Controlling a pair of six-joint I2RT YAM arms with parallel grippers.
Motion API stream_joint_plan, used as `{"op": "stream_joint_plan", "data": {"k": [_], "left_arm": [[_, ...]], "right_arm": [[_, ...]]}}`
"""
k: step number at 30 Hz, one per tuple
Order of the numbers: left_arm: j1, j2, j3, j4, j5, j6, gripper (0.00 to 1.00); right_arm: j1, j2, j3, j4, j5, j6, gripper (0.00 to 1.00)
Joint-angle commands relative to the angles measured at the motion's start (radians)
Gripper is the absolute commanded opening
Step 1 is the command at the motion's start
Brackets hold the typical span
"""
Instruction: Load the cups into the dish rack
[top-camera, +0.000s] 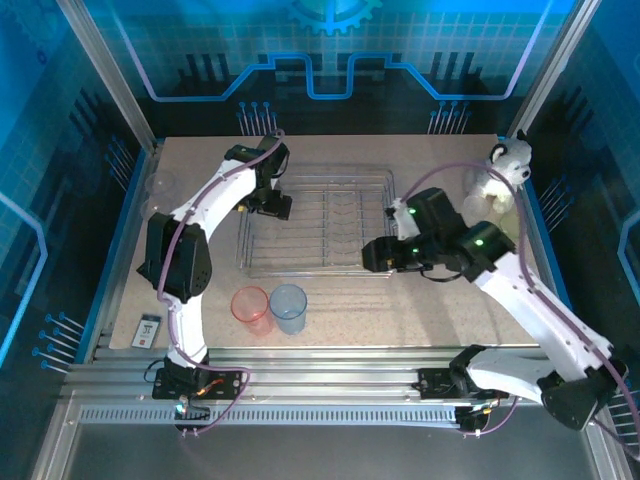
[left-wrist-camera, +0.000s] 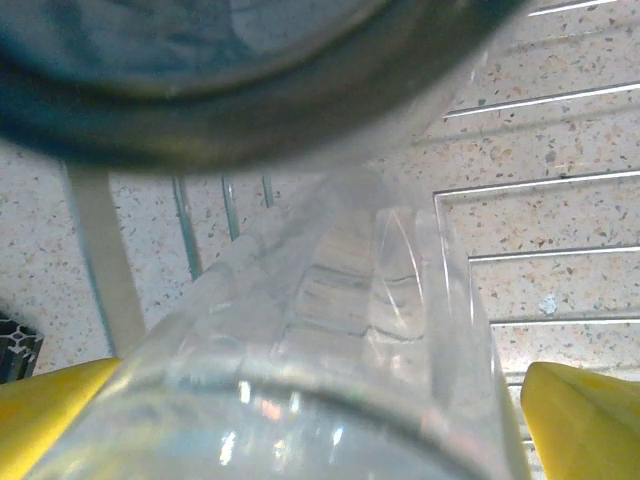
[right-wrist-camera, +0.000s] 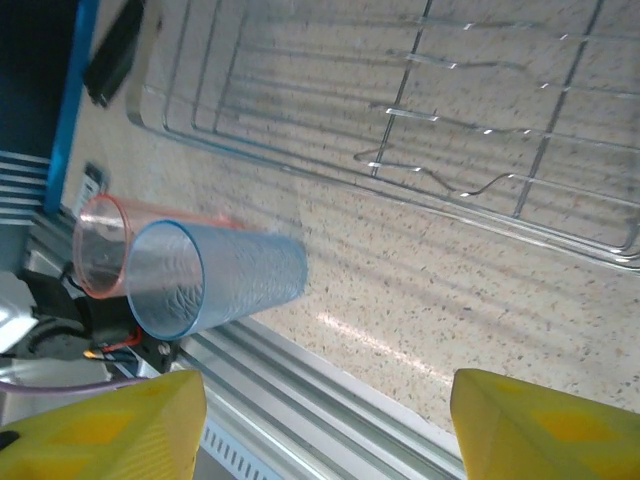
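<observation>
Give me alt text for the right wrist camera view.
A pale blue cup and a pink cup stand side by side on the speckled table near its front edge. The wire dish rack lies beyond them. The right gripper, open and empty, shows yellow fingers at the bottom.

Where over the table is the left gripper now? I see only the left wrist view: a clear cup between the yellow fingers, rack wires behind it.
Observer: The left gripper is at the left side of the dish rack, near its far corner.
Operator: Are other cups waiting?
Observer: Yes, a pink cup and a blue cup stand upright on the table, in front of the rack.
Operator: And the right gripper?
Observer: The right gripper is open and empty, at the rack's near right corner.
</observation>
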Motion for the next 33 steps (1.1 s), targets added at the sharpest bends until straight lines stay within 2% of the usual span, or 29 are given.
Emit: {"op": "stream_joint_plan", "data": {"k": [1, 9, 15, 19, 23, 27, 33], "left_arm": [[0.005, -0.107, -0.020, -0.002, 0.001, 0.007, 0.99], [0.015, -0.342, -0.198, 0.106, 0.036, -0.010, 0.99], [0.048, -0.597, -0.466, 0.265, 0.067, -0.073, 0.99], [0.091, -0.802, -0.678, 0.389, 0.135, -0.166, 0.99], [0.109, -1.000, -0.856, 0.484, 0.203, -0.200, 0.99], [0.111, -1.169, -0.965, 0.550, 0.273, -0.189, 0.99], [0.111, -1.359, -1.042, 0.589, 0.269, -0.168, 0.99]], "right_arm": [[0.087, 0.072, 0.064, 0.009, 0.069, 0.035, 0.66], [0.273, 0.307, 0.214, 0.000, 0.140, 0.008, 0.66], [0.367, 0.482, 0.368, -0.063, 0.179, -0.071, 0.65], [0.403, 0.571, 0.443, -0.136, 0.203, -0.117, 0.65], [0.432, 0.637, 0.480, -0.186, 0.211, -0.138, 0.65], [0.453, 0.690, 0.503, -0.215, 0.224, -0.152, 0.67], [0.468, 0.742, 0.511, -0.211, 0.223, -0.152, 0.60]]}}
